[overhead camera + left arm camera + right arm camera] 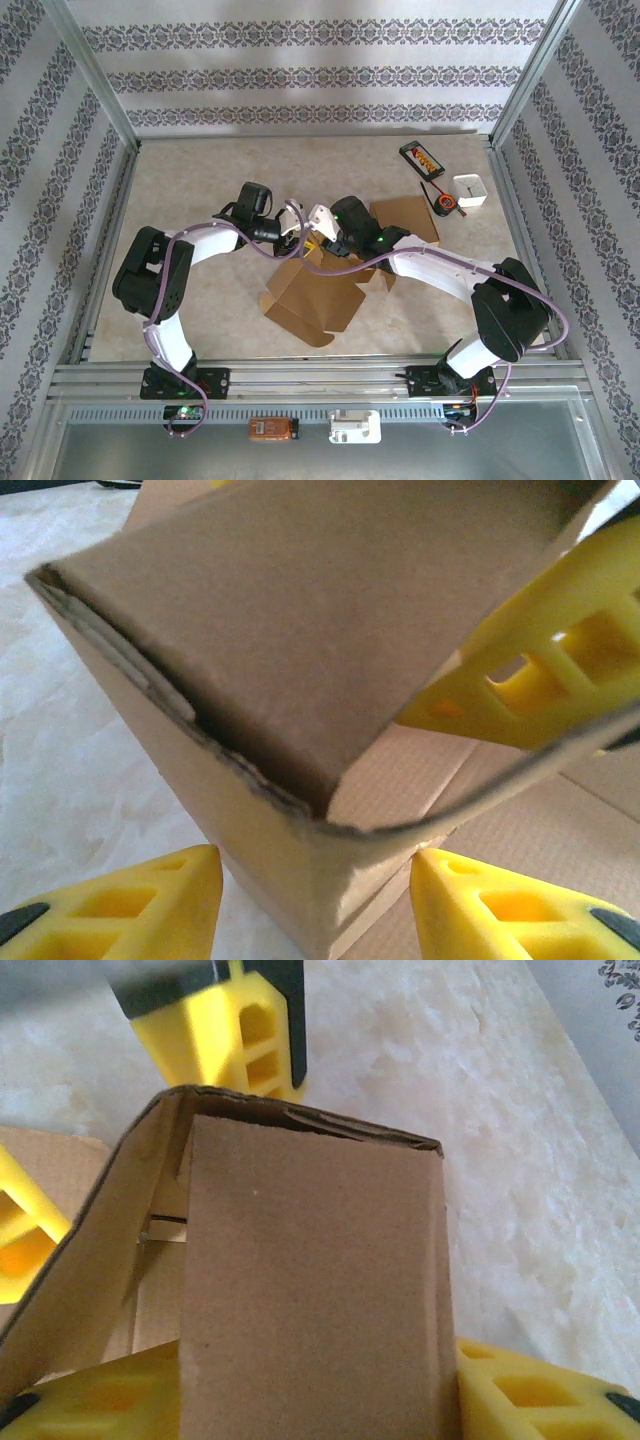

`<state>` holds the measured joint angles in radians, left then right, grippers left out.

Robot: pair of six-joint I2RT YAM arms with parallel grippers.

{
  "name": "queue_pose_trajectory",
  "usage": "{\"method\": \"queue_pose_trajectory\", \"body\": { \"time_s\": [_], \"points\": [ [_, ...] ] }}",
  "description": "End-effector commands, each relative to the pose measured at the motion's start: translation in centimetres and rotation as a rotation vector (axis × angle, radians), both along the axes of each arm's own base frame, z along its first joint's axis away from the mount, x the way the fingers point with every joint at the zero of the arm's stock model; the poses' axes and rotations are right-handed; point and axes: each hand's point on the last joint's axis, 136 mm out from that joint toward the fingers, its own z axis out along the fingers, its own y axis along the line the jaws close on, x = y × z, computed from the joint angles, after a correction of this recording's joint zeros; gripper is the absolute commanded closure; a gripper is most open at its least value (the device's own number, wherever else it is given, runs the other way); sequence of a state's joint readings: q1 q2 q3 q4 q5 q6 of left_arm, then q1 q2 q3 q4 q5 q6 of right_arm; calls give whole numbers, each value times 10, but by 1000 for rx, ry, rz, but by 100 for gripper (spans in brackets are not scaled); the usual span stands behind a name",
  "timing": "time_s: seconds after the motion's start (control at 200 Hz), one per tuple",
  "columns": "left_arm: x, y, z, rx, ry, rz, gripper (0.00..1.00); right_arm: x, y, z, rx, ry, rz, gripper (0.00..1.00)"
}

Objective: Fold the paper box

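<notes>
1. The left gripper (315, 865) stood about half open astride a raised corner of the cardboard box (312, 298), with both fingers not yet closed on its walls.
2. The box sat partly erected on the table (190, 190), between the two arms.
3. The right gripper (320, 1360), jaws half apart, stood around an upright flap (320, 1260), not yet closed on it.
4. This looked like mid-fold. Next, that flap probably needed tucking inward while the left gripper steadied the corner.
</notes>
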<state>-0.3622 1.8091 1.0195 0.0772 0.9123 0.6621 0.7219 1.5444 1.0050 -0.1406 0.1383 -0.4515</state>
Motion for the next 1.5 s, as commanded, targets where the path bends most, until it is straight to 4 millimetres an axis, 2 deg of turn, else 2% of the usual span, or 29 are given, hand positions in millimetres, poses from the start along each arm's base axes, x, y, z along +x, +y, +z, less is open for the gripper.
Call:
{"method": "queue_pose_trajectory", "body": {
  "time_s": [0.0, 0.125, 0.29, 0.41, 0.515, 0.605, 0.73, 0.999, 1.109, 1.154, 1.244, 1.324, 1.494],
  "points": [
    [8, -14, -3, -38, -19, 33, 48, -8, 7, 4, 36, 11, 28, 44],
    [22, -18, 0, -86, -16, 104, 51, -10, 9, 3, 44, 23, 34, 44],
    [39, -20, 4, -175, 8, 216, 63, -12, 8, 0, 45, 29, 30, 44],
    [47, -17, 4, -190, 28, 301, 73, -12, 7, 2, 46, 27, 22, 39],
    [51, -13, 3, -173, 25, 347, 80, -14, 9, 16, 109, 35, 14, 31],
    [54, -11, 1, -150, 46, 385, 85, -17, 13, 35, 212, 65, 4, 25],
    [55, -13, -1, -130, 72, 385, 86, -19, 14, 54, 378, 154, -7, 22],
    [49, -13, -5, -101, 79, 370, 88, -1, -17, 84, 714, 350, -175, 15],
    [42, -14, -4, -96, 78, 339, 88, 9, -26, 80, 802, 469, -286, 16],
    [41, -15, -3, -91, 79, 333, 88, 13, -27, 74, 829, 518, -318, 19],
    [43, -17, -4, -85, 83, 332, 88, 18, -20, 57, 825, 601, -325, 30],
    [46, -19, -2, -88, 80, 331, 87, 18, -11, 47, 831, 666, -298, 33],
    [52, -25, 0, -102, 73, 311, 73, 24, 0, 29, 828, 726, -295, 41]
  ]
}}
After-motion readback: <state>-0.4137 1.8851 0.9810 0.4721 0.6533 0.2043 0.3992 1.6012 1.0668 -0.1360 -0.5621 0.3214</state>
